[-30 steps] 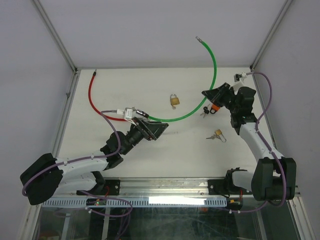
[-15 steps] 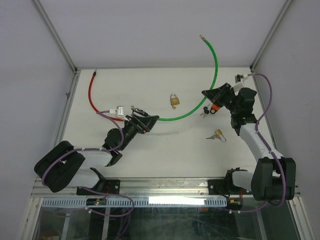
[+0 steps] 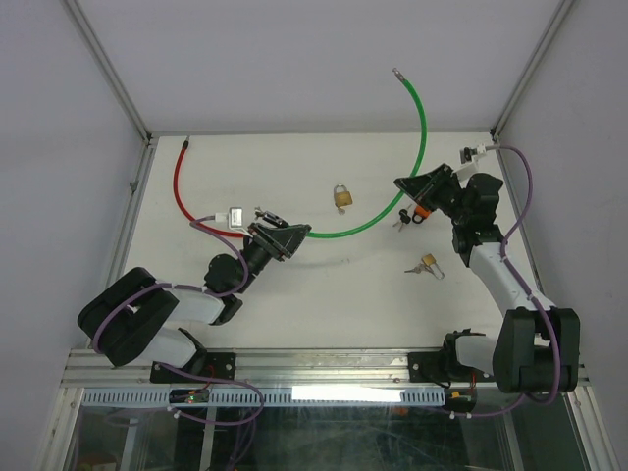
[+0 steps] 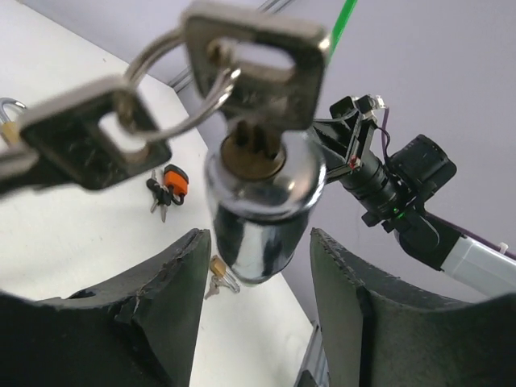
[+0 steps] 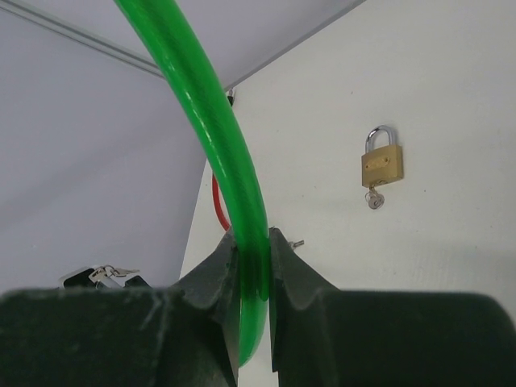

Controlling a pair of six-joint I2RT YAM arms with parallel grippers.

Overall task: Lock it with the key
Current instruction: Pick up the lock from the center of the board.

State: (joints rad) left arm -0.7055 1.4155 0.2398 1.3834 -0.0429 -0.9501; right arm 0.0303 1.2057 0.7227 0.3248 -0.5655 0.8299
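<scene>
Left wrist view alone resolves the key point(image 4: 256, 60); it sits in the chrome lock cylinder point(image 4: 264, 210), between the fingers of the left gripper point(image 4: 260, 238); whether they press it cannot be told. Right wrist view: right gripper point(image 5: 251, 238) pinches the green cable point(image 5: 211, 121); top view shows the cable spanning both grippers.

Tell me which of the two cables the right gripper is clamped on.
The green cable, pinched in the right gripper. The red cable lies free on the table, with nothing gripping it.
</scene>
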